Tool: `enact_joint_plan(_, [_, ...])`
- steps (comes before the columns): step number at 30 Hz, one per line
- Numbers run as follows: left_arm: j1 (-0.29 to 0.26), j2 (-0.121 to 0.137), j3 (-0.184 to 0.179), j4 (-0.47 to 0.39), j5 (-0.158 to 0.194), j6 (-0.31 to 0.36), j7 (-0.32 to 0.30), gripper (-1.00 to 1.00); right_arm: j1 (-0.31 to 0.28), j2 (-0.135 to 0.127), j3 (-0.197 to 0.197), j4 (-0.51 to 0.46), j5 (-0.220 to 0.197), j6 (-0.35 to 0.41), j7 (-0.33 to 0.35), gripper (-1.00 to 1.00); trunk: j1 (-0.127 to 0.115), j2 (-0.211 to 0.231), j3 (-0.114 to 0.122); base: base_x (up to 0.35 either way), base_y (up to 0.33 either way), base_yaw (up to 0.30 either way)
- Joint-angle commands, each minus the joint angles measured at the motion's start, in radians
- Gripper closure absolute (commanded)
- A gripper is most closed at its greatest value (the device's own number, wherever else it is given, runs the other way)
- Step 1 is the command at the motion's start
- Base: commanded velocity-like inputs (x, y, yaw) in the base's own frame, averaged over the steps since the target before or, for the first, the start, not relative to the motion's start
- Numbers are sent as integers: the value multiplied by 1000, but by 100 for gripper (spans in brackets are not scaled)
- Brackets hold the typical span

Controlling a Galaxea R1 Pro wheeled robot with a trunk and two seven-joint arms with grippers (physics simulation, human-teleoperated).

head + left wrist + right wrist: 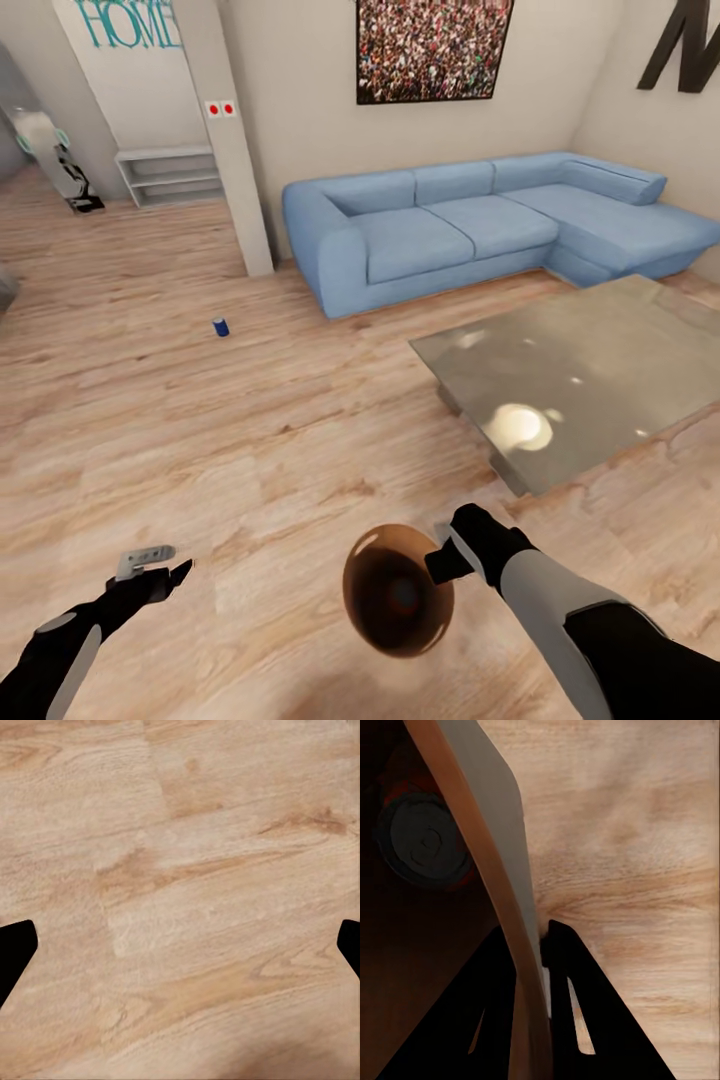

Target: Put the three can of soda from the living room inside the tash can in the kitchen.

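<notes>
My right gripper (441, 562) is shut on the rim of the tash can (397, 590), a round bin with a brown inside, held low over the wood floor in the head view. In the right wrist view the gripper (535, 949) pinches the bin's rim (489, 870) between its fingers, and an orange can of soda (426, 840) with a silver top lies inside. A blue can of soda (220, 326) stands on the floor far ahead to the left, near the pillar. My left gripper (165, 566) hangs open over bare floor, with nothing between its fingers (13, 951).
A blue corner sofa (470, 225) lines the far wall. A glass coffee table (590, 375) stands ahead to the right. A white pillar (232, 140) and a low shelf (170, 175) are at the back left. Open wood floor (200, 440) lies between me and the blue can.
</notes>
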Motion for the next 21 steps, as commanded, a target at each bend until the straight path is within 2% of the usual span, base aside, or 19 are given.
enact_joint_plan(1, [0,0,0,3,0,-1,0,-100,6,-9,-10,0,-31,1,6,100,0,0,1,221,225,221])
enact_joint_plan(3, [0,0,0,4,0,-1,0,-100,12,-18,-10,0,-31,-10,6,100,0,0,2,221,225,221])
enact_joint_plan(5, [0,0,0,6,0,-2,0,-100,23,-44,-10,6,-31,-50,6,100,0,0,4,221,225,221])
enact_joint_plan(12, [0,-1,0,7,0,-3,0,-100,47,-102,-10,21,-32,-103,7,100,0,0,9,221,225,221])
enact_joint_plan(18, [0,-1,0,11,-1,-4,1,-100,60,-124,-10,31,-33,-120,8,100,0,0,13,222,212,221])
enact_joint_plan(21, [0,-1,0,12,0,-4,0,-100,65,-128,-9,33,-34,-169,13,100,0,0,16,262,158,221])
